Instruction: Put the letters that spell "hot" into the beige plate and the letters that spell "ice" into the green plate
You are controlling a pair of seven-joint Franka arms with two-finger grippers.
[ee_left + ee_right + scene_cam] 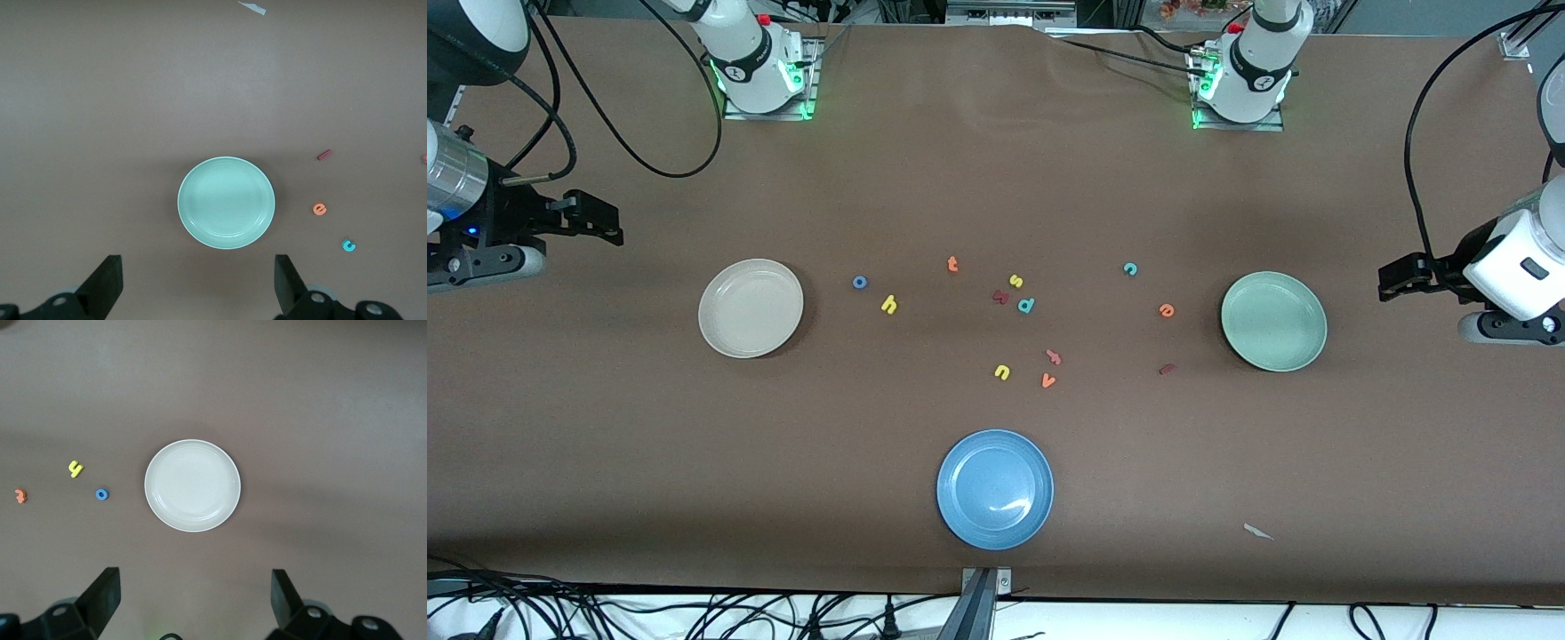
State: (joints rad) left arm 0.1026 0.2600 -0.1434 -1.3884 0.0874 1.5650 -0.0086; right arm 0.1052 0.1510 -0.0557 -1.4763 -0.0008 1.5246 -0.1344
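Beige plate (pixel 751 308) and green plate (pixel 1273 321) bare; left gripper (pixel 197 285), right gripper (pixel 195 600) spread wide.

Bright even overhead light; soft shadows

A blue plate (pixel 995 489) sits near the table's (pixel 605 444) edge closest to the front camera, about midway along it. Scattered toward the middle of the table lie distractor letters: a yellow s (pixel 1016 281), a teal p (pixel 1026 305), a dark red k-like letter (pixel 1000 296), a yellow u (pixel 1002 372), an orange v (pixel 1048 380) and a pinkish letter (pixel 1054 357). A small white scrap (pixel 1258 532) lies near the same edge, toward the left arm's end.
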